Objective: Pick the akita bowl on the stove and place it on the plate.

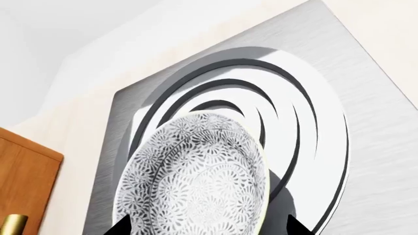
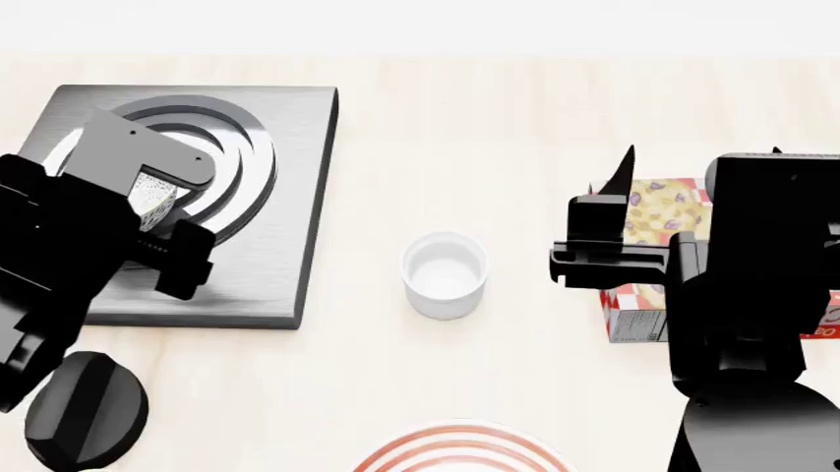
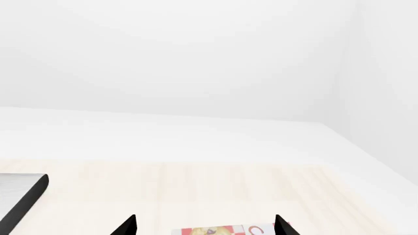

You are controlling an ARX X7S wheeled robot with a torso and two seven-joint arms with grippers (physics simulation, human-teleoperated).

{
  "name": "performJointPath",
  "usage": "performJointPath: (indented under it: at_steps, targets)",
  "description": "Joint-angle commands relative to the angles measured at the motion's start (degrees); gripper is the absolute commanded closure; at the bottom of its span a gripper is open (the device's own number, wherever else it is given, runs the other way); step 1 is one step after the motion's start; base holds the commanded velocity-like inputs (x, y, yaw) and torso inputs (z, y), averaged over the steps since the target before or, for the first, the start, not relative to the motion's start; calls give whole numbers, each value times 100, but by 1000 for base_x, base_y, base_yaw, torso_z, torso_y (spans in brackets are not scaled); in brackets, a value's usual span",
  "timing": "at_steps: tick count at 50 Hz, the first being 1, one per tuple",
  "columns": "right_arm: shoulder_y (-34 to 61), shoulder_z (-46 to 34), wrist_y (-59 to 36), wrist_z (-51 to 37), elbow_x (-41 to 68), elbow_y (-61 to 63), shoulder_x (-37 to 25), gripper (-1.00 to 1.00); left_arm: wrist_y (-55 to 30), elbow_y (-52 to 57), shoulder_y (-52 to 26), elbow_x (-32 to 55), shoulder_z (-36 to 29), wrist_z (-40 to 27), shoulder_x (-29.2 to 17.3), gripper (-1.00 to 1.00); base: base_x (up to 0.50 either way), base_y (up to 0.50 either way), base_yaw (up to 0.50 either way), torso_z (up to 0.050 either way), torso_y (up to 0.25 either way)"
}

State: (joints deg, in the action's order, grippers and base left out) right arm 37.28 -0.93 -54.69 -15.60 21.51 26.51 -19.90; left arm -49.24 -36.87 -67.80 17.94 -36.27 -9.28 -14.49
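Note:
The akita bowl, white with a fine grey-black floral pattern, sits on the stove's raised burner rings. My left gripper is open and low over it; its two black fingertips straddle the bowl's near side, with a gap at one tip. In the head view only a sliver of the bowl shows under the left gripper, on the stove at the far left. The plate, white with red rings, peeks in at the near edge. My right gripper is open and empty, hovering above a box.
A plain white cup stands mid-table between stove and plate. A colourful box lies under the right arm. A black knob sits near the stove's front left corner. A wooden cabinet shows beside the counter.

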Motion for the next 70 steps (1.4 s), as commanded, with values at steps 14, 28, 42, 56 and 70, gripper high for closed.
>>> performJointPath:
  at_steps: [14,28,42,56,70]
  targets:
    - [-41,86,55,66,-58,-20,72,-100,21,2,21,-25,91,155,30,-100,0,0,0,0,0]
    - [-24,89,10,28,-21,15,61,-100,6,26,35,-6,100,122,24,100,0,0,0,0,0]
    - [-10,80,17,8,0,16,43,-100,14,105,6,45,94,190,25,100,0,0,0,0,0]
    - [-14,64,55,-4,9,-25,25,-100,115,183,-74,35,153,93,17,100,0,0,0,0,0]
    - [0,58,45,-45,22,-25,15,-100,-298,1691,-658,-57,-482,646,-285,100,0,0,0,0,0]
